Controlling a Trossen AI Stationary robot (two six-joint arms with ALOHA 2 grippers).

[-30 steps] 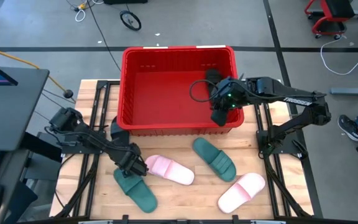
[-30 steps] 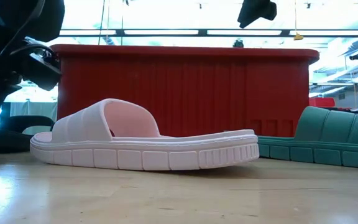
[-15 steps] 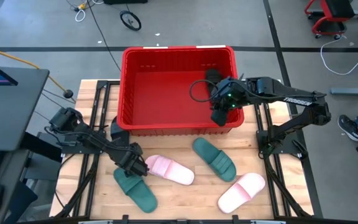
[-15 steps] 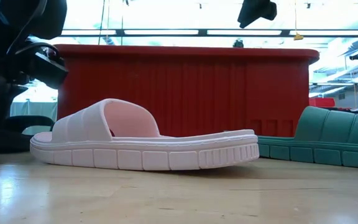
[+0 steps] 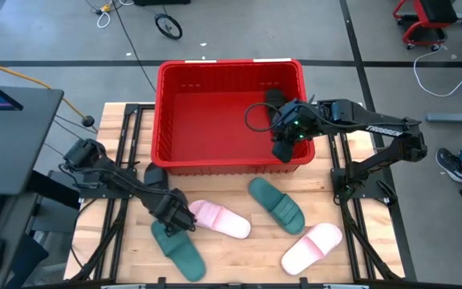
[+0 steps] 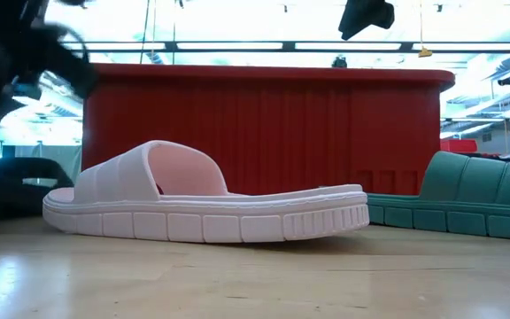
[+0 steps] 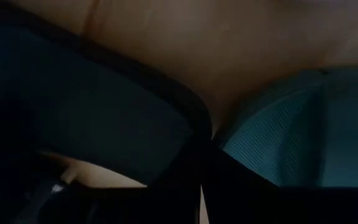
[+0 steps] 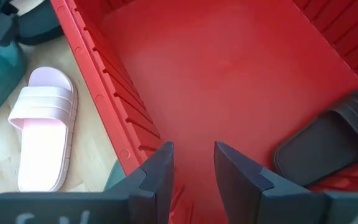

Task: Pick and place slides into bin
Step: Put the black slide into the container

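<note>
Two grippers are in play, but only the left gripper (image 5: 172,215) is set down among the loose sandals: its fingers are pressed together at the near-left of the wooden table (image 5: 239,253), at the strap end of the dark green rubber slide (image 5: 176,246), which is not pinched. From that hand the green slide's long axis runs away toward the table's front edge, slanting rightward. Just beside the hand, on its right, a pale pink rubber slide (image 5: 219,220) lies nearly touching. The large red ribbed plastic bin (image 5: 229,164) lies beyond the hand, toward the table's far side, so a carry would go up and away over the near wall. The right gripper (image 8: 191,163) hangs with fingers parted and empty inside the bin's right end, above a black rubber slide (image 8: 328,146).
</note>
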